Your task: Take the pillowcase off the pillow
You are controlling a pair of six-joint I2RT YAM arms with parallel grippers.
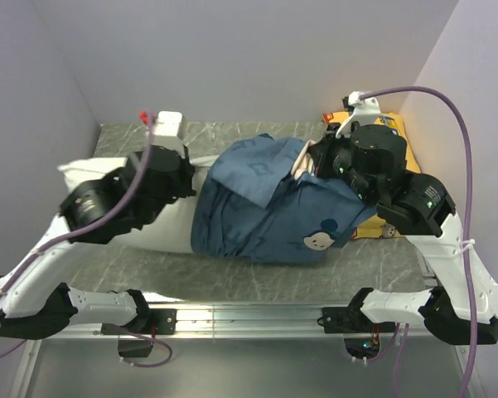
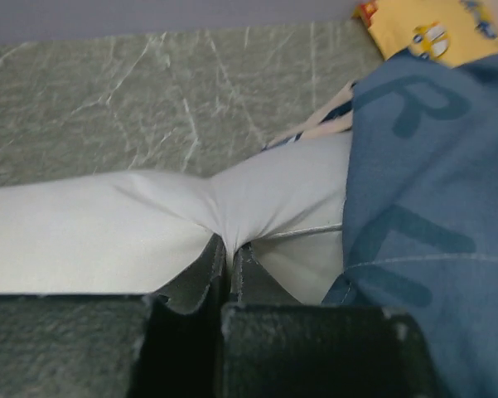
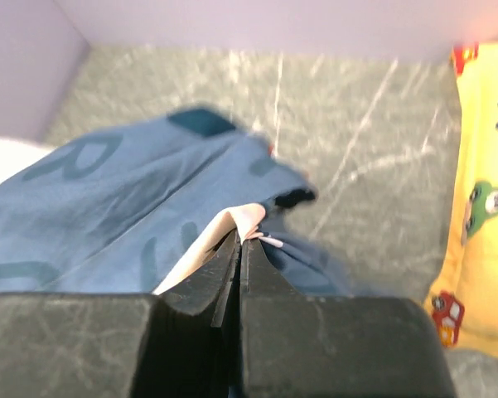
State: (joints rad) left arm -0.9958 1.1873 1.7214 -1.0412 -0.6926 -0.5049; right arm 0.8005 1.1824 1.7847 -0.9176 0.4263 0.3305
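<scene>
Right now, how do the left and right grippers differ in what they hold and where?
The left gripper pinches the white pillow; the right gripper pinches a fold of the blue pillowcase. The left grips the pillow's bare end, outside the pillowcase; the right grips on the side nearer the yellow pillow. Both are shut on a pinch of fabric.

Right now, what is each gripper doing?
Left gripper: closed, pinching the white pillow.
Right gripper: closed, pinching the blue pillowcase at its edge.
</scene>
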